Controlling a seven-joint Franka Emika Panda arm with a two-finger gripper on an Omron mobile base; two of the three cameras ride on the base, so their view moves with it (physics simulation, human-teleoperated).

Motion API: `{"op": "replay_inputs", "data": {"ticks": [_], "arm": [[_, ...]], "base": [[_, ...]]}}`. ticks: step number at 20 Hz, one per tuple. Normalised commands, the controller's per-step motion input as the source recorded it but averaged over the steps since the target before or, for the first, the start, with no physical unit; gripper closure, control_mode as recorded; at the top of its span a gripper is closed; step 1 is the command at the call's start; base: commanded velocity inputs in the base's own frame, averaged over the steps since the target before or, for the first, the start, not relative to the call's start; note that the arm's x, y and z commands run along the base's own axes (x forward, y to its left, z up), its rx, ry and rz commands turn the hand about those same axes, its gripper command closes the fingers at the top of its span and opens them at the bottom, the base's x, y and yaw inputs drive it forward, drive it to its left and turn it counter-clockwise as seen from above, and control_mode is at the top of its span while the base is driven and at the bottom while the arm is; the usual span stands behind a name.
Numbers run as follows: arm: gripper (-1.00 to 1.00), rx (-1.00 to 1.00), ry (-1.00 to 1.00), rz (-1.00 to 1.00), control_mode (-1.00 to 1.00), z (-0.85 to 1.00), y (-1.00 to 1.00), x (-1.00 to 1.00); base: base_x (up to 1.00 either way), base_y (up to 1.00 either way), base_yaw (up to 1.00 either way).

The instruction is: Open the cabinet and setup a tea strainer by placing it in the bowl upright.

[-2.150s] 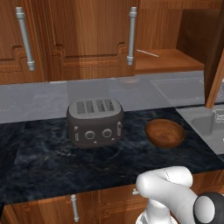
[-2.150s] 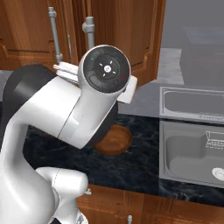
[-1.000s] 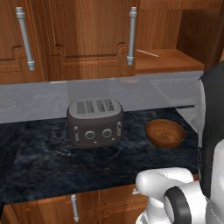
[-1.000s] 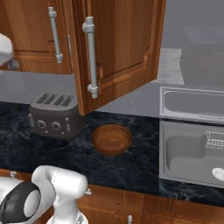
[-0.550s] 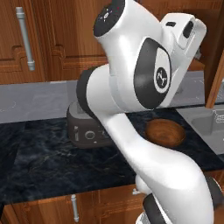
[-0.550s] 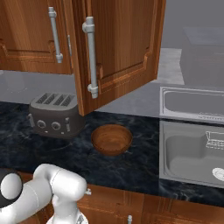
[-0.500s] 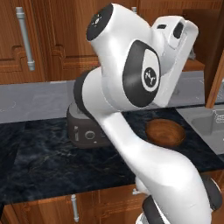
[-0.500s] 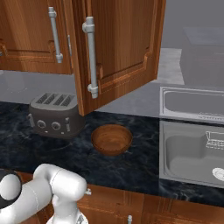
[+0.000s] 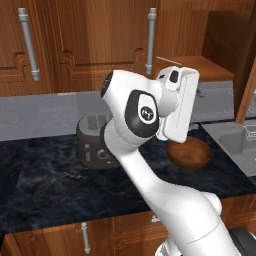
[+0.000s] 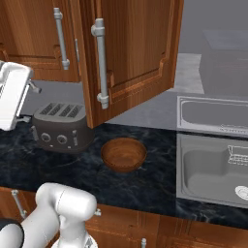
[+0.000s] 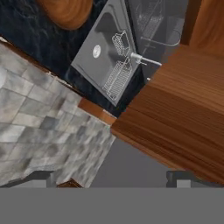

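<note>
A white robot arm has lowered its hand below the open cabinet [image 10: 131, 53] in a simulated kitchen, the right-hand door swung wide across the upper middle of the right base view. The tool [image 11: 116, 178] shows as two dark tips at the bottom of the hand view, standing well apart with nothing between them. In the left base view the hand sits at centre right, just below the bare wooden shelf [image 9: 205, 67], where the tea strainer [image 9: 167, 61] lies, its thin handle a pale line at the shelf's left end, above the hand. The cup end is hidden behind the closed door left of the shelf, so how it lies cannot be told. The bowl [image 10: 123, 154] waits empty on the dark bench [image 10: 58, 169], centre of the right base view, just right of the toaster [image 10: 62, 125]; a sink [image 10: 213, 164] fills the right side. With the door open, the step in hand looks to be the reach for the strainer. The next move likely calls for raising the spread tips to shelf level and lining them across the slim handle before closing, a fine target that could slip or roll away.
</note>
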Motion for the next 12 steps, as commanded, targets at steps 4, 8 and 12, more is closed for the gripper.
{"op": "replay_inputs", "data": {"ticks": [4,8,12], "arm": [[-1.00,0.03,0.00,0.00,-1.00,-0.32,-0.63,0.58],[-1.00,-0.01,0.11,0.00,-1.00,0.02,-0.34,0.40],[-1.00,-0.09,0.24,0.00,-1.00,0.17,-0.06,0.58]], "base": [[0.00,0.00,0.00],[0.00,0.00,0.00],[0.00,0.00,0.00]]}}
